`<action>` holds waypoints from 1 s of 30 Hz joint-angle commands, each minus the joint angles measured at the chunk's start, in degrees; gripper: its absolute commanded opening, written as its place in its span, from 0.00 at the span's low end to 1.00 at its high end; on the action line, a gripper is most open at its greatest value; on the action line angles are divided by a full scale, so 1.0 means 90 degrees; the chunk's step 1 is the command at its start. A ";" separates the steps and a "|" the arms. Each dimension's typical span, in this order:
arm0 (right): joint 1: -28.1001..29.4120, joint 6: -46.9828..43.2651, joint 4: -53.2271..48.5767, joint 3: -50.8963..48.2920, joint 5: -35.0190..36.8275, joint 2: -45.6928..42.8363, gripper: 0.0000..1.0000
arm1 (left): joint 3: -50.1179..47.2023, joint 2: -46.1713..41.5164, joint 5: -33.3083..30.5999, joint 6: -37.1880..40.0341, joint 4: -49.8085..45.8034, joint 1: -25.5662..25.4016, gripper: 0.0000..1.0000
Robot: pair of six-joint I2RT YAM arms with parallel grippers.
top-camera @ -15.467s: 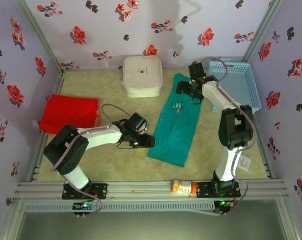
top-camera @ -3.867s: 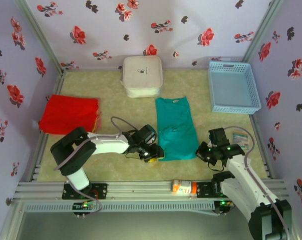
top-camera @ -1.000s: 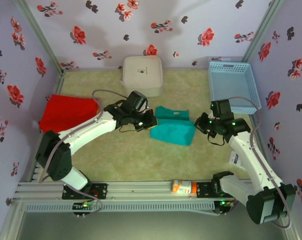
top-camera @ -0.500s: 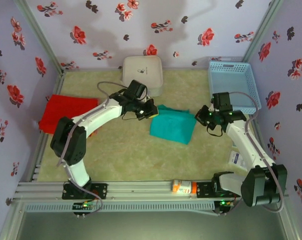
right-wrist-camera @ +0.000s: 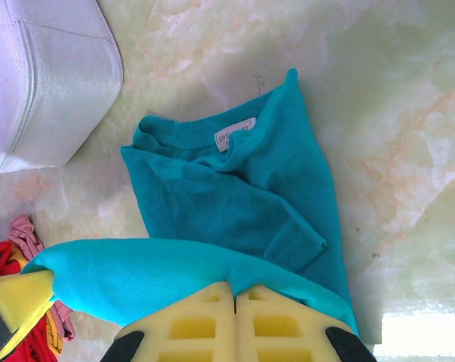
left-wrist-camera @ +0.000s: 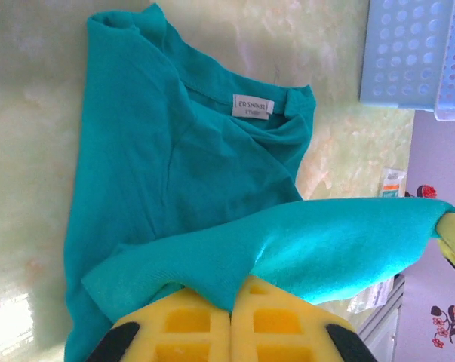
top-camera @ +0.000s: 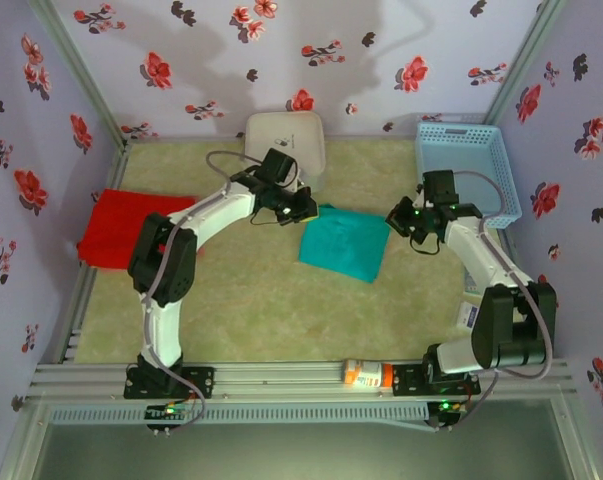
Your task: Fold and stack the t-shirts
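Mid-fold on the teal t-shirt [top-camera: 343,248], at the centre of the top view, well apart from the red t-shirt [top-camera: 131,228] lying at the left edge. Pinched in the left gripper [top-camera: 307,211] and the right gripper [top-camera: 395,218]: the two ends of the lifted bottom hem, both sets of jaws clenched on cloth. At the lower edge of each wrist view, yellow pads [left-wrist-camera: 185,326] biting the raised teal fold. Spread flat beneath that fold, the collar half, its white label [left-wrist-camera: 251,106] toward the top of the left wrist view.

To do the step well:
- Carry both corners level and at matched pace toward the collar.
- Hold the hem taut between them, so no sag drags the lower layer.
- Lay edge onto edge just short of the neckline, then let go with both together.
- Steer wide of the white box [top-camera: 286,140] at upper centre.

Likely calls for a check of squareness before stacking with the red one.
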 commanded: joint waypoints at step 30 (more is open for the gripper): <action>-0.0062 -0.0242 0.0713 -0.0175 -0.0341 0.0260 0.77 | 0.0114 -0.0216 -0.0075 0.0956 0.0119 0.0269 0.58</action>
